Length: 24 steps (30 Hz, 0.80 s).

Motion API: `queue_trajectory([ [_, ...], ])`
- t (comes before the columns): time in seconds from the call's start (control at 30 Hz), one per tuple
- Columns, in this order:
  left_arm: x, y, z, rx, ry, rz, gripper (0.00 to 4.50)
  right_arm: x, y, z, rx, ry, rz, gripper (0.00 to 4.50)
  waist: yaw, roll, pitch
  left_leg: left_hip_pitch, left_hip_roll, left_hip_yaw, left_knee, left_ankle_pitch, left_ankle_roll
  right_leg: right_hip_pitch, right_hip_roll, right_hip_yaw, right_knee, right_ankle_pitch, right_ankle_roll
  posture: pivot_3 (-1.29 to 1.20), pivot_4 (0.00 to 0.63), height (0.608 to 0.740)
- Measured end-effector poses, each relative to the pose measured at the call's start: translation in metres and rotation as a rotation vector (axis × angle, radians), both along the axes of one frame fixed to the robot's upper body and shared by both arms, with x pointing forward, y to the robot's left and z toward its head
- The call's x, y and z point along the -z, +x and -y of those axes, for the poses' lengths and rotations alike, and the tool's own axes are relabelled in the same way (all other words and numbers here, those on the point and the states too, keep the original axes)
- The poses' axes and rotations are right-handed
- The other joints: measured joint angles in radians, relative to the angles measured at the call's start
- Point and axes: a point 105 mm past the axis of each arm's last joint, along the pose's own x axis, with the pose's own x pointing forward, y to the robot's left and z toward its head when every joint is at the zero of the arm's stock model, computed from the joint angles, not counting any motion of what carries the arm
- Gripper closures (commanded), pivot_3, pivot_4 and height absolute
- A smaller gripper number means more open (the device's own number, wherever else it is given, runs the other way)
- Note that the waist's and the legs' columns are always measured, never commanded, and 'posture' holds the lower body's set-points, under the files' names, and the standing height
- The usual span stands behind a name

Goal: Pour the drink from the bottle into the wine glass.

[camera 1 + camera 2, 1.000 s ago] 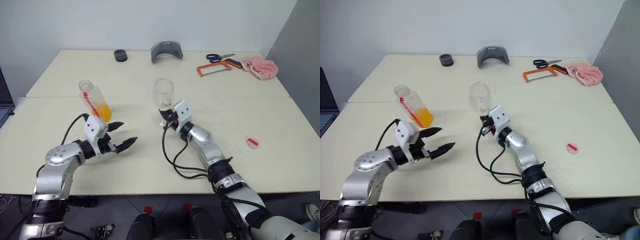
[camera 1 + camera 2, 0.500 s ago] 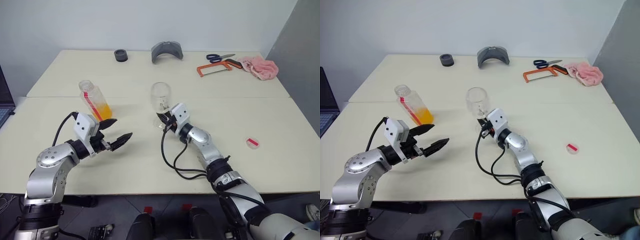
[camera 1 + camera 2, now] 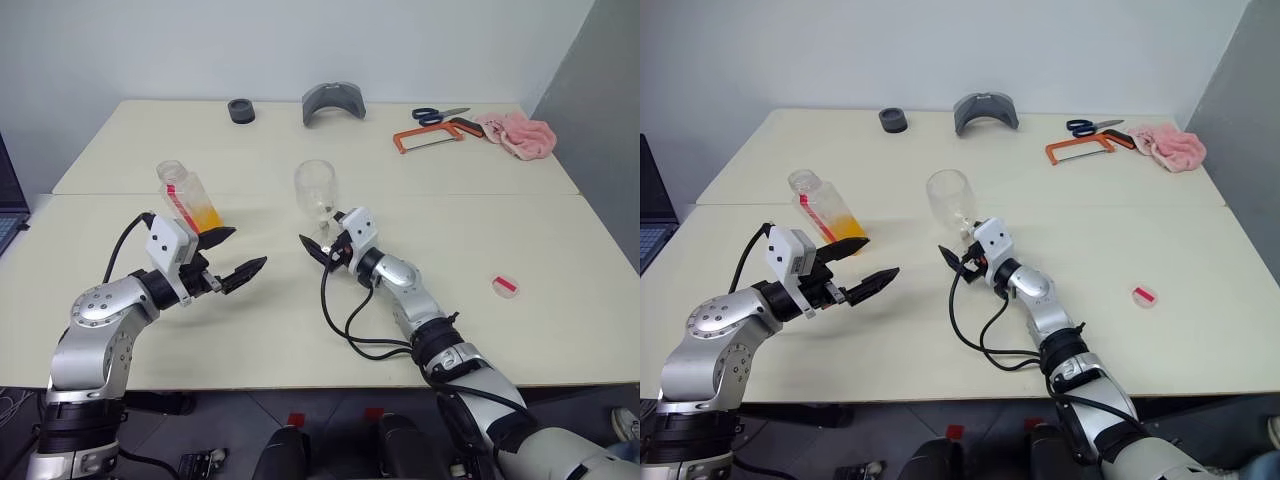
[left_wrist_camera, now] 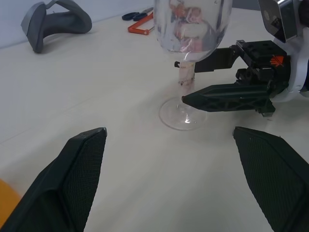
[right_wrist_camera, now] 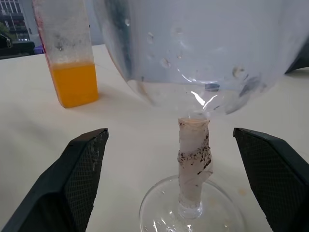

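The wine glass [image 3: 315,190] stands on its foot mid-table, its bowl holding no drink. My right gripper [image 3: 316,246] is open, with a finger on each side of the stem [image 5: 193,159] and not touching it. To the left stands the bottle [image 3: 187,198], uncapped, with the orange drink [image 5: 75,84] in its lower part. In front and to the right of the bottle my left gripper [image 3: 246,249] hovers open and empty, pointing toward the glass [image 4: 186,29].
Along the back edge lie a black ring [image 3: 240,110], a grey curved holder [image 3: 334,102], scissors [image 3: 440,114], an orange hacksaw [image 3: 425,135] and a pink cloth [image 3: 518,135]. A small red-and-white piece [image 3: 506,286] lies at the right. A seam joins two tables.
My right gripper has opened and let go of the glass stem, and the glass bowl has shifted slightly left. My left gripper has risen a little.
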Motion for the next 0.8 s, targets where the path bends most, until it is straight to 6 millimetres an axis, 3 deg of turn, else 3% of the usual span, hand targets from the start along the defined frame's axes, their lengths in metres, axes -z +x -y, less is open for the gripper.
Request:
queue_trajectory([
  [0.8,-0.009,0.001,0.004,0.017,-0.025,0.027,0.0,0.007,-0.001,0.01,0.023,0.003,-0.03,0.01,0.0,0.0,0.0,0.0,0.0,0.0,0.0,0.0,0.0,0.0,0.0,0.0,0.0,0.0,0.0,0.0,0.15,0.74],
])
